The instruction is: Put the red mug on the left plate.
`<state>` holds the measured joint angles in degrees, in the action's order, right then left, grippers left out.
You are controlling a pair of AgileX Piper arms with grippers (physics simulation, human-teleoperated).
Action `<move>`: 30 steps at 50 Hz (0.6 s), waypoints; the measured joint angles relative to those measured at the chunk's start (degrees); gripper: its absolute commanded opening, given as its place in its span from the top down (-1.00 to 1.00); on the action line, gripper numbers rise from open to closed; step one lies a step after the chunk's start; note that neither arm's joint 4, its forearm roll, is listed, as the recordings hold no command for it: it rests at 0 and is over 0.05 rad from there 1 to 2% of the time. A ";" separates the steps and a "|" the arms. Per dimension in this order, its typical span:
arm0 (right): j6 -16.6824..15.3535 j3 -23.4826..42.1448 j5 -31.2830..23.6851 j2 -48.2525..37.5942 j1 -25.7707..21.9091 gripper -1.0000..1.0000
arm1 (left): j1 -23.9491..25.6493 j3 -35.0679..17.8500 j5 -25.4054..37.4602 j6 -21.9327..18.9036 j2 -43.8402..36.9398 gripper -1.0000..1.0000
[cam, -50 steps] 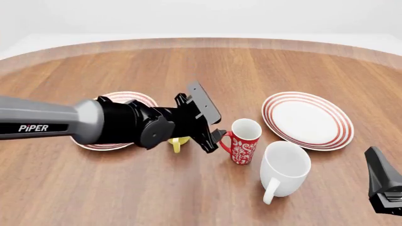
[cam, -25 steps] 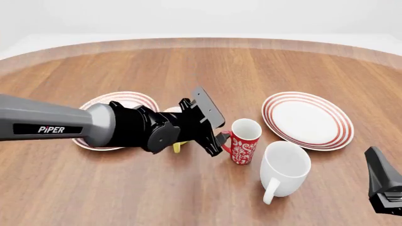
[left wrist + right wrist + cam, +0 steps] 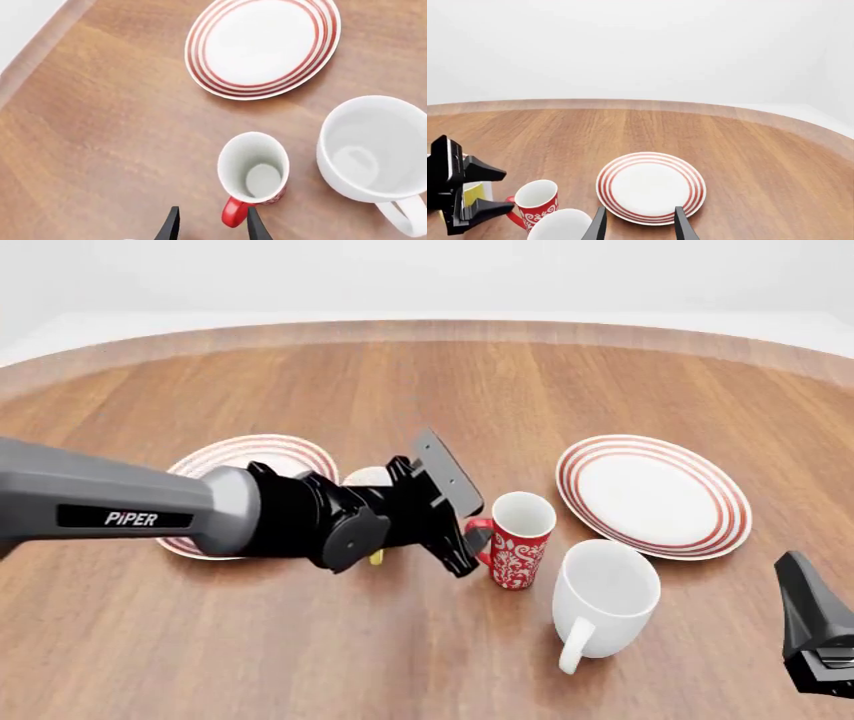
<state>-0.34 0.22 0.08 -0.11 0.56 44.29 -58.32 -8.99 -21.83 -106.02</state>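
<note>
A round wooden table (image 3: 561,390) seen from the robot's side. The red mug (image 3: 519,540) stands upright near the middle, its white inside showing from above in the left wrist view, its long axis vertical. Its red handle (image 3: 235,212) sticks out toward the left gripper (image 3: 209,226), whose two dark fingers stand apart, spread wider than the handle; the handle's tip lies just between the fingertips, close to one finger, and nothing is gripped yet. From the front, the left arm reaches in low across the table and its gripper sits right against the mug's left side. The left plate (image 3: 211,465) lies behind that arm, partly hidden, well to the mug's left. A yellow mug (image 3: 378,552) is mostly hidden by the gripper, between the red mug and that plate. A white mug (image 3: 607,595) stands just right of the red one, and the right plate (image 3: 653,495) lies beyond it. The right gripper (image 3: 636,226) hangs back near the table's edge, fingers apart and empty. The left arm is clearly nearer, and the grasp looks set for the handle.
</note>
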 measured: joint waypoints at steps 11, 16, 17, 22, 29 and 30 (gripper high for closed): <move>0.01 0.01 -0.01 0.00 0.00 -1.00 | 0.30 0.25 -0.54 0.62 -0.66 -1.00; 0.01 0.01 -0.02 0.01 0.00 -1.00 | 0.42 0.41 -0.82 0.90 -1.04 -1.00; 0.01 0.01 -0.02 0.01 0.00 -1.00 | 0.44 0.44 -0.89 0.96 -1.12 -1.00; 0.01 0.01 -0.03 0.02 0.00 -1.00 | 0.54 0.59 -1.22 1.22 -1.51 -1.00; 0.01 0.02 -0.03 0.02 0.00 -1.00 | 0.74 0.81 -1.63 1.53 -1.94 -1.00; 0.00 0.02 -0.03 0.02 0.00 -1.00 | 0.78 0.85 -1.69 1.58 -1.97 1.00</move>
<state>-0.33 0.23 0.04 -0.09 0.56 45.07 -57.46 -10.68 -20.25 -107.98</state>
